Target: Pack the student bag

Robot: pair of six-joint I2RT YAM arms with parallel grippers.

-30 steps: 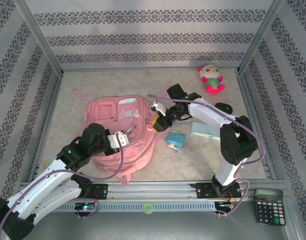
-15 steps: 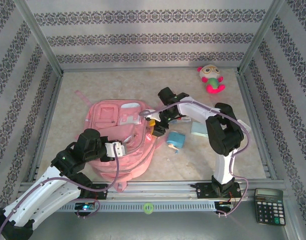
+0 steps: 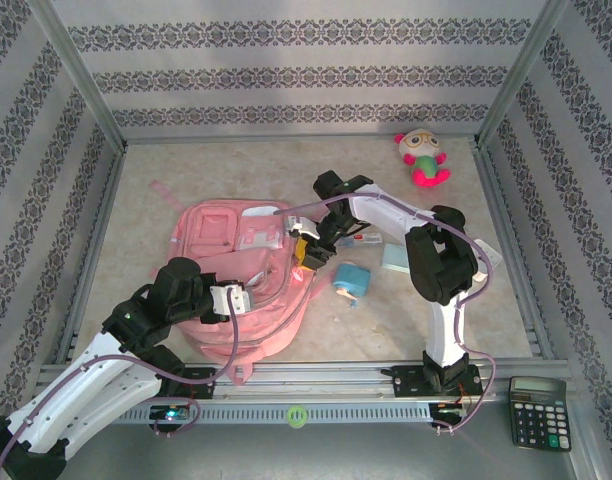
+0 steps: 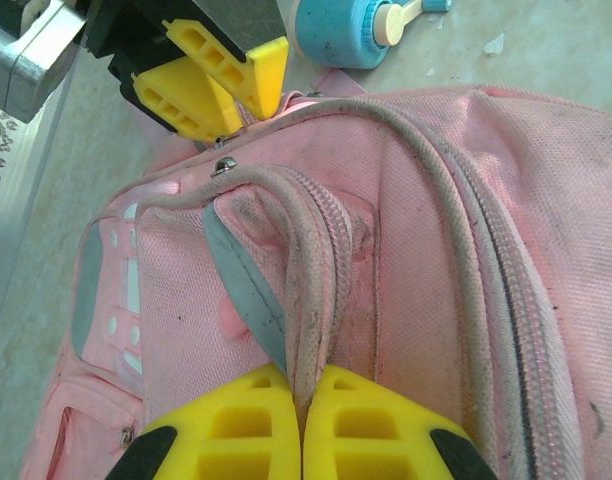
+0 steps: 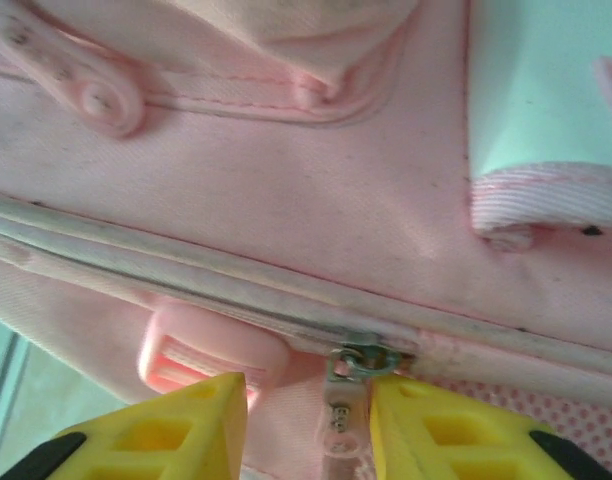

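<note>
The student bag (image 3: 236, 262), a pink backpack, lies flat left of the table's middle. My left gripper (image 3: 235, 298) sits over the bag's near part. In the left wrist view it (image 4: 304, 410) is shut on a dirty piped loop of the bag (image 4: 306, 250). My right gripper (image 3: 308, 252) is at the bag's right edge. In the right wrist view it (image 5: 306, 420) is open around the metal zip slider and its pink pull tab (image 5: 341, 405). The tab rests against the right finger (image 5: 436, 430), while the left finger (image 5: 176, 430) stands apart from it.
A blue bottle-like toy (image 3: 352, 280) lies just right of the bag, with a pale green pad (image 3: 396, 258) beyond it. A plush toy (image 3: 422, 158) sits at the back right. A calculator (image 3: 538, 411) lies outside the frame rail at the front right. Patterned walls enclose the table.
My right gripper has moved left onto the bag's edge, and its jaws have narrowed around the zip pull. My left arm pulled back towards the near left and kept its grip.
</note>
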